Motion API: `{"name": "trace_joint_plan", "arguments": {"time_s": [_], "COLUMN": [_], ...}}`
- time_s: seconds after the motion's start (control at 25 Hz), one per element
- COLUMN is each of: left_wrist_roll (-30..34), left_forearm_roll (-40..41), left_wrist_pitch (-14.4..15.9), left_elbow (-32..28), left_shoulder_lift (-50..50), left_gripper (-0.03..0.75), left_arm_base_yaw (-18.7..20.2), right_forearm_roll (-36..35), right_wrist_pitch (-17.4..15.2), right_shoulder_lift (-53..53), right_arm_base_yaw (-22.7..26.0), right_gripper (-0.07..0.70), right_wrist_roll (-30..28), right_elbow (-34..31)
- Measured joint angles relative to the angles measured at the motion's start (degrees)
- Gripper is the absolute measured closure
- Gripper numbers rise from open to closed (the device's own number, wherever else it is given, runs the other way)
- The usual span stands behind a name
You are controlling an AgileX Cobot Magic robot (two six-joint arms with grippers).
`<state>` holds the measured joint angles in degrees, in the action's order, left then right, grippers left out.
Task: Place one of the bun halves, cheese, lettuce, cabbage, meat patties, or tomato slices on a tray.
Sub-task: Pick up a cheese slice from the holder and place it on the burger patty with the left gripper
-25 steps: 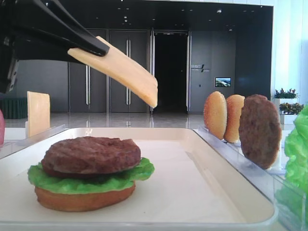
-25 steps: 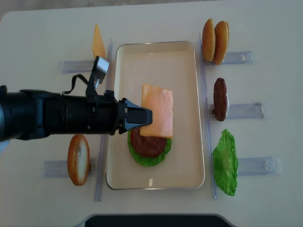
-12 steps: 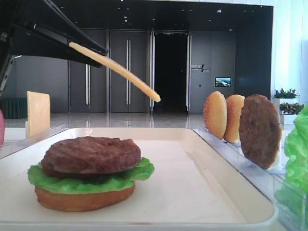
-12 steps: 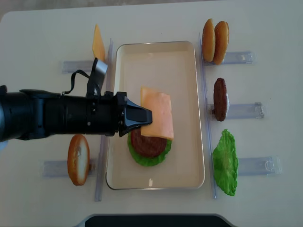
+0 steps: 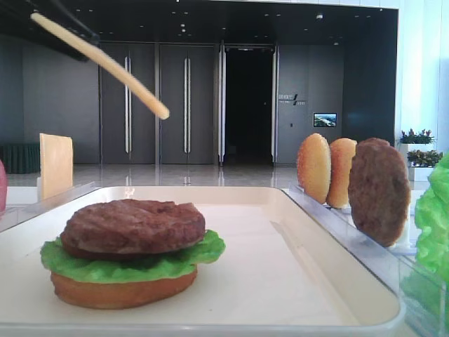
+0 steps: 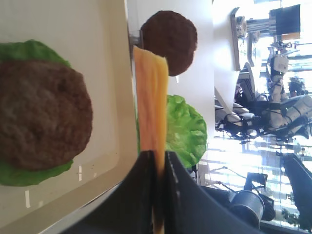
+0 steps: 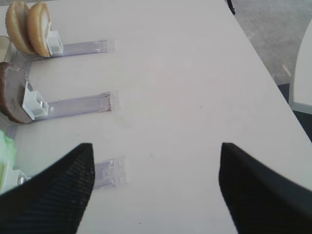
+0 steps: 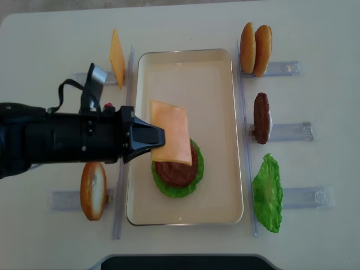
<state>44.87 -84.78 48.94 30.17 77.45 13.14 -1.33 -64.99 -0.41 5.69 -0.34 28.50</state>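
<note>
My left gripper [image 8: 156,138] is shut on a pale orange cheese slice [image 8: 172,133], holding it tilted in the air above the cream tray [image 8: 185,73]. The slice's far edge overhangs a stack on the tray: a dark meat patty [image 8: 179,171] on green lettuce [image 8: 175,190] on a bun half [image 5: 123,291]. In the left wrist view the cheese [image 6: 151,97] is pinched edge-on between the black fingers [image 6: 141,195], with the patty [image 6: 41,114] below left. My right gripper [image 7: 156,148] hangs open over bare table with nothing between its fingers.
Clear holders flank the tray. A second cheese slice [image 8: 116,56] and a bun half [image 8: 93,189] stand on the left. On the right are two bun halves [image 8: 256,49], a patty [image 8: 261,118] and a lettuce leaf [image 8: 268,193].
My left gripper has drawn back to the left with the cheese, so the slice now sits nearer the tray's left side. Everything else is still.
</note>
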Motion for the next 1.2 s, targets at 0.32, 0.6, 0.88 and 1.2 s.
{"name": "trace_joint_plan", "arguments": {"time_s": [0.32,0.6,0.88,1.2], "left_wrist_roll": [-3.12,-3.14,3.54,6.24], "left_forearm_roll": [2.73,4.51,-2.06,-4.13], "left_wrist_pitch": [-0.38,0.74,2.59,3.27], "left_elbow": [-1.35,-1.62,-1.67,-1.67], "left_shoulder_lift": [-1.17,2.86,5.91,10.26], "left_gripper": [0.692,0.692,0.692,0.692], "left_arm_base_yaw": [-1.41,-1.41,-1.41,-1.41], "right_forearm_roll": [0.0,0.0,0.0,0.0], "right_wrist_pitch": [0.0,0.0,0.0,0.0], "right_shoulder_lift": [0.0,0.0,0.0,0.0], "right_arm_base_yaw": [0.0,0.0,0.0,0.0], "right_gripper": [0.097,0.097,0.097,0.097], "right_wrist_roll": [0.0,0.0,0.0,0.0], "right_elbow": [0.0,0.0,0.0,0.0]}}
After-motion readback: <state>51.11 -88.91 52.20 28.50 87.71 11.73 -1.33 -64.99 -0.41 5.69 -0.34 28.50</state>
